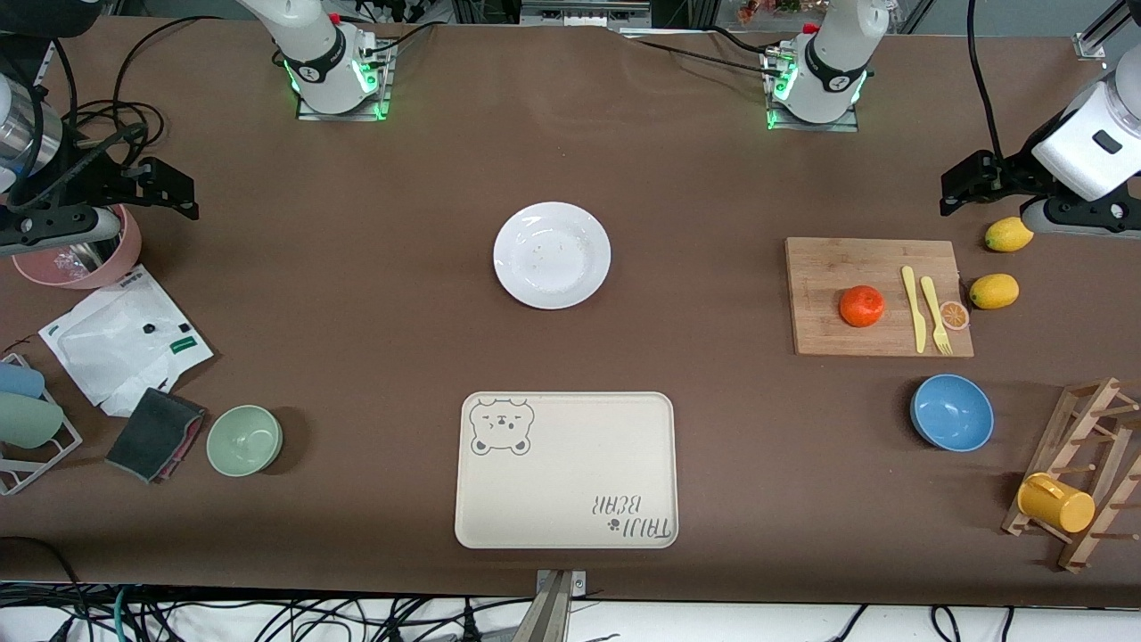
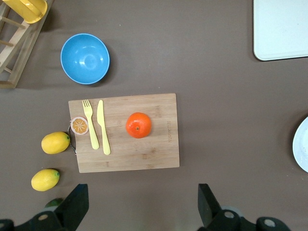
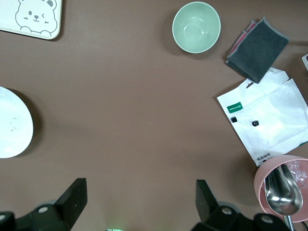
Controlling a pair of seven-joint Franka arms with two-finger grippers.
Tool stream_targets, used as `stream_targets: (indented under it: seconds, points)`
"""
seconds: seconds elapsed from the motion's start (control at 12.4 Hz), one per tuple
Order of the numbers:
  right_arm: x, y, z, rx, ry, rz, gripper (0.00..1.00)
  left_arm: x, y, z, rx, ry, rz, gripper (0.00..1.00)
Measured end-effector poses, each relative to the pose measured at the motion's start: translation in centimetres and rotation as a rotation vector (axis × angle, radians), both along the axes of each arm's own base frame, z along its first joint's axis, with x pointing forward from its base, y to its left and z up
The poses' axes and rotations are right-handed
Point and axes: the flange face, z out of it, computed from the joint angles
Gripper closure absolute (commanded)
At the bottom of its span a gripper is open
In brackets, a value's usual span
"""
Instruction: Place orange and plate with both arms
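both jaws apart; orange (image 1: pixel 861 306) on cutting board (image 1: pixel 829 267), plate (image 1: pixel 552 255) mid-table

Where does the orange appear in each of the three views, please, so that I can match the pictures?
Front view: the orange sits on the wooden cutting board, beside the yellow knife.
Left wrist view: the orange is near the picture's middle, on the same board.
Right wrist view: not in it.
Shared landmark: the white plate, cut by the edge in both wrist views.
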Motion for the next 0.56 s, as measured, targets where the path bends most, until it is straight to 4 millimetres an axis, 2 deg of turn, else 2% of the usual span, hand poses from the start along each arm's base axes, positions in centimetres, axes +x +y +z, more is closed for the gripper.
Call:
stream_targets:
  seconds: [0.56]
  points:
    - [-0.03,0.16,-0.04,0.0,0.003,-0.012,0.0,-0.03,-0.58,0.28,0.0,-0.005,-0.011,0.0]
